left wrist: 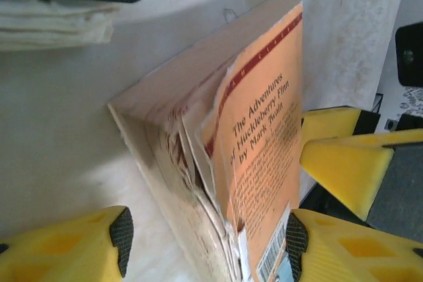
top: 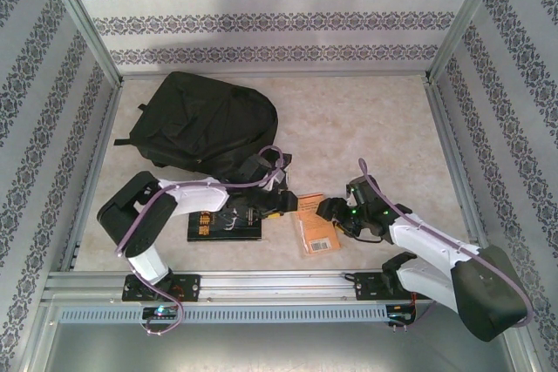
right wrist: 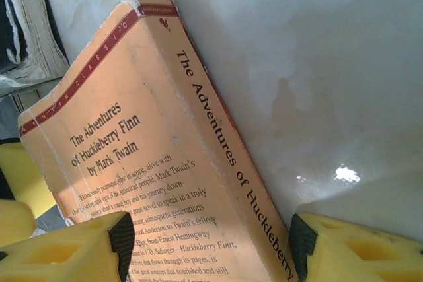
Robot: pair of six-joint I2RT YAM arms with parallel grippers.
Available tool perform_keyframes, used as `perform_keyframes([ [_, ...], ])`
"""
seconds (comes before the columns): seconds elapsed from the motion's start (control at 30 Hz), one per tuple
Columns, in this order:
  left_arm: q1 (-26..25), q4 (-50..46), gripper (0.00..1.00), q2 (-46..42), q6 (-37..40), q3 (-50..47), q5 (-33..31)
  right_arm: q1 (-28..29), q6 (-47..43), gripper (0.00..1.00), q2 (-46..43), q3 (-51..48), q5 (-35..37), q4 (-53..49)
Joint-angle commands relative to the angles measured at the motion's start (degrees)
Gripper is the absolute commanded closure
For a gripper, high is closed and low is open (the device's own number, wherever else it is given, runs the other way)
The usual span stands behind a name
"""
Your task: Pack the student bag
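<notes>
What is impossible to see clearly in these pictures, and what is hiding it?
- Top external: the title of the black book, partly covered by the left arm.
- Top external: whether the student bag is unzipped; too dark and small.
- Wrist views: the lower end of the orange paperback, cut off by the bottom edge.
- Right wrist: whether the right gripper presses the paperback; its own finger covers the contact.

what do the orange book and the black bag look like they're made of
Orange book: a paperback, with a matte thin-card cover over yellowed paper pages; the cover edge is torn and the page corners are frayed and curling.
Student bag: soft black fabric, probably a synthetic weave; it slumps and creases, with a faint sheen. The exact cloth can't be told.
</notes>
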Motion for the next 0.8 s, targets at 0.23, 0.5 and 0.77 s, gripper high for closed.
perform_keyframes([
  [0.23,0.0,7.0,0.47,4.1,-5.2,3.0,2.5,2.0,1.5,0.46,2.0,-1.1,-3.1,4.8],
  [0.5,-0.9,7.1,0.69,3.2,-5.6,4.3,3.3,2.1,0.9,0.51,3.2,-1.2,-2.3,5.3],
  [0.77,-2.1,2.6,0.67,4.0,-2.7,7.3,3.0,2.0,0.2,0.54,5.1,-1.4,-2.4,6.4],
])
